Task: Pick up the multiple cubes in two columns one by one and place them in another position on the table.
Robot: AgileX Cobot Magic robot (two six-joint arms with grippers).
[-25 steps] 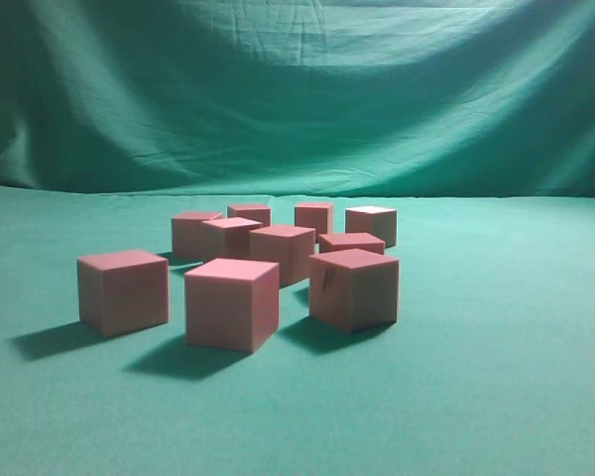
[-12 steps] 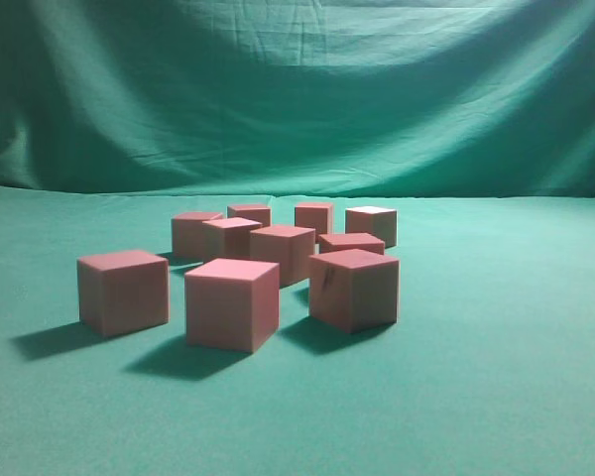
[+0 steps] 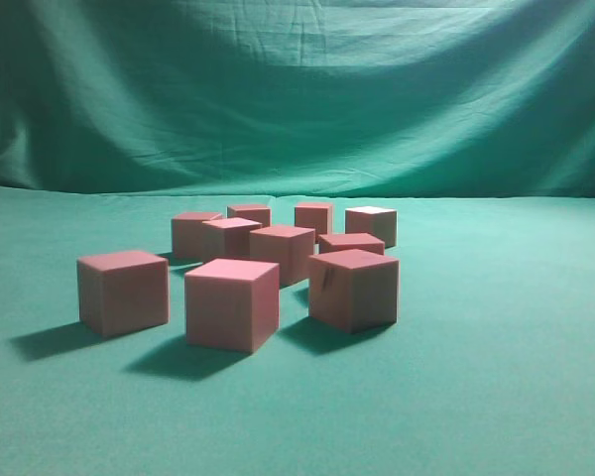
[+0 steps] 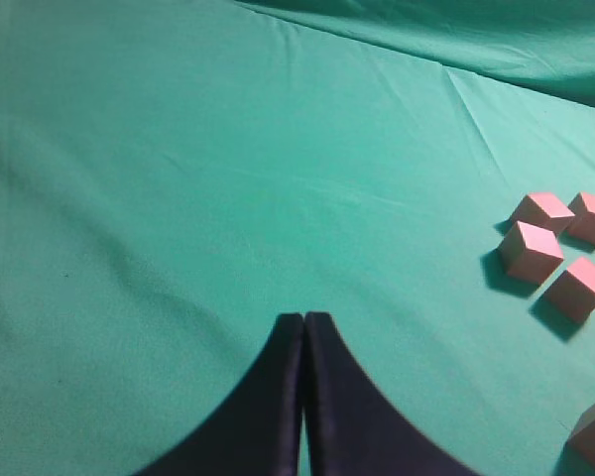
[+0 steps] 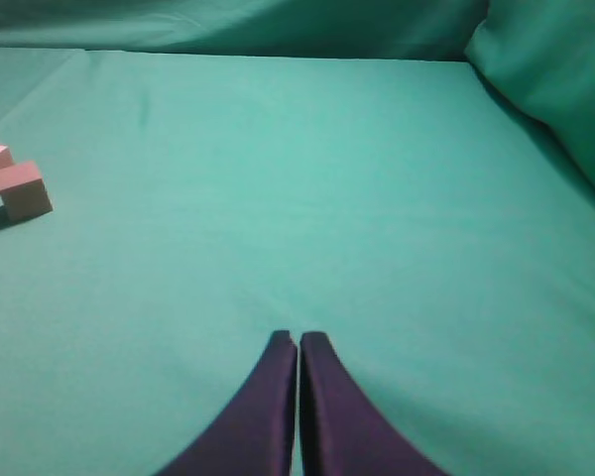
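Note:
Several pinkish-red cubes [image 3: 233,302] stand in a loose cluster on the green table [image 3: 496,377] in the exterior view; no arm shows there. In the left wrist view my left gripper [image 4: 303,317] is shut and empty above bare cloth, with several cubes [image 4: 531,251] far to its right at the frame edge. In the right wrist view my right gripper [image 5: 297,338] is shut and empty above bare cloth, with two cubes [image 5: 22,188] far to its left.
A draped green cloth backdrop [image 3: 297,89] hangs behind the table. It also rises at the top right of the right wrist view [image 5: 555,69]. Wrinkles run across the cloth in the left wrist view [image 4: 456,89].

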